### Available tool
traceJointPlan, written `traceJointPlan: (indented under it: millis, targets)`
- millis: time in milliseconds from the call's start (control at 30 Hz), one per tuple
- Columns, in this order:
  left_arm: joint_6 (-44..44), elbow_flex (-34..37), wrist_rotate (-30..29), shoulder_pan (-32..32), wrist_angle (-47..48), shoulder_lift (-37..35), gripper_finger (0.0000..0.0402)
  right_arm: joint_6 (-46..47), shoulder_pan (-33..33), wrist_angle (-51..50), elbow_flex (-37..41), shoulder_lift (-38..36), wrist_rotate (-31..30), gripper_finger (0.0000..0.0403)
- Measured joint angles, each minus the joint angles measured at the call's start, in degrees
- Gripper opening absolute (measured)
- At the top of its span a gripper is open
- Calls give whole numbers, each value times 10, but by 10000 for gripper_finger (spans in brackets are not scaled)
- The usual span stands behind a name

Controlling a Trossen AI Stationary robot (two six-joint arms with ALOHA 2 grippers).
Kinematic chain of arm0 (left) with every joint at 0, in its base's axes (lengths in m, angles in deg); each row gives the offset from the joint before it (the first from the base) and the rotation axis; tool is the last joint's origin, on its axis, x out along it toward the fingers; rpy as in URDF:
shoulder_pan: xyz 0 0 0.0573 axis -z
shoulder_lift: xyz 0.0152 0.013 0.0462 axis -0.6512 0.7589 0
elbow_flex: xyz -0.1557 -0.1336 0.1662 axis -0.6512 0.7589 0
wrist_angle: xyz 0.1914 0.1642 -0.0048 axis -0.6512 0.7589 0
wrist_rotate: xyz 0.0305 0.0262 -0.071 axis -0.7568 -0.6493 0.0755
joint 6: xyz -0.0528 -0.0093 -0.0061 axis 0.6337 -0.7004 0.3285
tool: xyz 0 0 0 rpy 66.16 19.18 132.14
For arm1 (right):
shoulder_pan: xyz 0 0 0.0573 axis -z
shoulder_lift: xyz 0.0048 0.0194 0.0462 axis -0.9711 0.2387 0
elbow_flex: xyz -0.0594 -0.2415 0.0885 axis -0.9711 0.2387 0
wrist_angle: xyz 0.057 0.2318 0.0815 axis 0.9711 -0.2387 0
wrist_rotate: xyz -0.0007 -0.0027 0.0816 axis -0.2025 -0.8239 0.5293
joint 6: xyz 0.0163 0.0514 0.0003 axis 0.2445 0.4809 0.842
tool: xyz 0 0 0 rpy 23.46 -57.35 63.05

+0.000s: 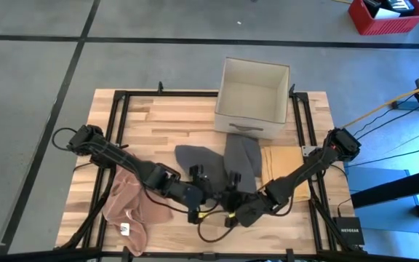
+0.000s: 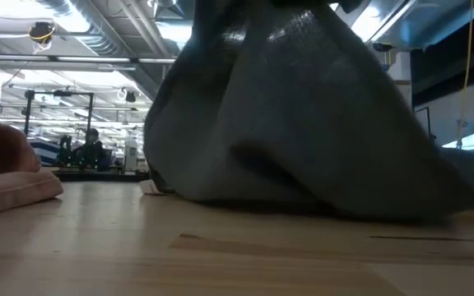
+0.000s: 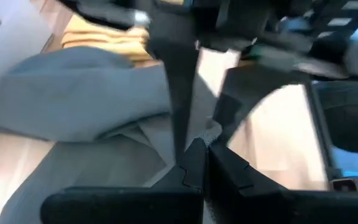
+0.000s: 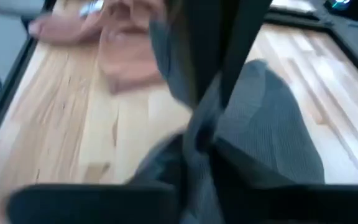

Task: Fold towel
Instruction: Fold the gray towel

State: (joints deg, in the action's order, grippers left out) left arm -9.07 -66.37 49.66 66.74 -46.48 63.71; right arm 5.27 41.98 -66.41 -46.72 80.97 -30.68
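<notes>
While both arms' fingers pinch it, 1 grey towel (image 1: 228, 164), beside 1 pink towel (image 1: 133, 207), 1 yellow towel (image 1: 286, 164).

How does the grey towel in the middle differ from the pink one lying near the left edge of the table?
The grey towel is dark and sits mid-table; the pink towel is pale and lies at the front left. The grey one is being worked: the left pincer and right pincer both sit at its near edge, while the pink one lies bunched with nothing gripping it. Both are unfolded cloths on the wooden table.
</notes>
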Motion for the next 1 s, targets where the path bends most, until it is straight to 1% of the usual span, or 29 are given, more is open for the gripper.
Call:
traceJointPlan:
  millis: [67,100,167,233,300,367,500,600,733,867,933,1000]
  targets:
    - [-16,0,-2,0,-11,3,1,-3,0,-23,0,0,9,23]
    - [-36,1,-7,0,-21,7,1,-11,0,-29,0,0,9,13]
    - [-51,2,-16,-6,-47,18,5,-13,-4,-37,0,0,8,16]
    - [-49,2,-16,-15,-54,21,18,-14,-10,-47,0,-2,3,17]
    - [-45,2,-19,-19,-35,21,40,-13,-23,-73,0,-9,1,7]
    - [-33,2,-20,-20,3,19,67,1,-41,-108,0,-19,-2,6]
    - [5,2,-20,-10,93,11,118,82,-87,-208,0,-25,-5,5]
    - [38,2,-30,-4,145,9,139,173,-131,-271,2,-24,-26,5]
    - [68,32,-45,1,164,10,149,286,-181,-287,40,-22,-61,4]
    - [105,84,-47,1,161,10,150,380,-217,-283,87,-22,-102,4]
    - [134,115,-48,2,159,10,150,407,-224,-284,105,-21,-118,4]
    - [171,146,-44,1,163,10,150,415,-224,-286,116,-22,-118,3]
